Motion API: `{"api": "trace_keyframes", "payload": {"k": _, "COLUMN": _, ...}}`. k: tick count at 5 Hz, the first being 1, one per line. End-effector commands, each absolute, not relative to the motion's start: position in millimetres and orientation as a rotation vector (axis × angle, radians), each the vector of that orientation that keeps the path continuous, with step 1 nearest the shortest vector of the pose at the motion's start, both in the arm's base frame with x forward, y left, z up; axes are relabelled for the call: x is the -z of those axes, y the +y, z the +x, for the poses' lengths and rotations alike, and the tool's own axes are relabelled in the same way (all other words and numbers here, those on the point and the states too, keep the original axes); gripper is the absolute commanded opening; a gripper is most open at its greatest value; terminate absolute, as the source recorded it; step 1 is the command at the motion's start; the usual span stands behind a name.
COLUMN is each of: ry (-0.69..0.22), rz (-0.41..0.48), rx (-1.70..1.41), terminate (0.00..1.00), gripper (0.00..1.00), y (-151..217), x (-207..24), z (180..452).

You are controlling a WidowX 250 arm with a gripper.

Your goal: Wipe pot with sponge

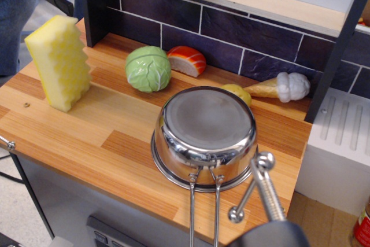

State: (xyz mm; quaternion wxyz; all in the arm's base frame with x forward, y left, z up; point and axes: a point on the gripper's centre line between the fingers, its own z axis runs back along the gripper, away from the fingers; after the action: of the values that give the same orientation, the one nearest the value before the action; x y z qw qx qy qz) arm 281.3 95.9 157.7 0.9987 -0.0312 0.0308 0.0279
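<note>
Sponge (58, 62): stands on end at the left of the wooden counter (115, 137), waffle face turned toward the pot, well apart from it. Nothing touches it.

Pot (204, 136): sits upside down near the front edge, flat base up, flared rim on the wood. Its two-wire handle (203, 209) runs out over the front edge.

Gripper: only partly visible, blurred, at the top left edge. A dark upright post (95, 4) stands at the back left corner, but only one of the fingers shows, so I cannot tell whether they are spread or closed.

Other items: a green cabbage (148, 69) behind the pot, a sliced orange-red piece (186, 60) against the tiled wall, a lemon (237, 93) just beside the pot's far side, an ice-cream cone (278, 87) lying to the right.

Progress, by judgement: wiping not yet begun; sponge not yet picked up.

Handling, sponge: likely light and soft foam that will compress under a pinch. The bumpy face should give friction. Being tall and upright, it may tip if nudged from the side. Best hold appears to be across the narrow thickness near the top, squeezing the two broad faces.

Handling, pot: rigid, polished steel, probably slippery. Unheld, it may slide under wiping pressure, so a light downward stroke on the base looks safest.
</note>
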Motion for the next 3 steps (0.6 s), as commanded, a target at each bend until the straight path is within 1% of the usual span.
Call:
{"api": "trace_keyframes", "payload": {"k": 1, "ry": 0.012, "rz": 0.006, "rx": -0.005, "terminate": 0.0, "gripper": 1.0, "y": 141, "x": -158, "z": 273}}
{"api": "trace_keyframes", "payload": {"k": 2, "ry": -0.02, "rz": 0.024, "rx": 0.017, "terminate": 0.0, "gripper": 1.0, "y": 145, "x": -142, "z": 269}}
{"api": "trace_keyframes", "payload": {"k": 3, "ry": -0.031, "rz": 0.037, "rx": 0.01, "terminate": 0.0, "gripper": 1.0, "y": 141, "x": -120, "z": 271}}
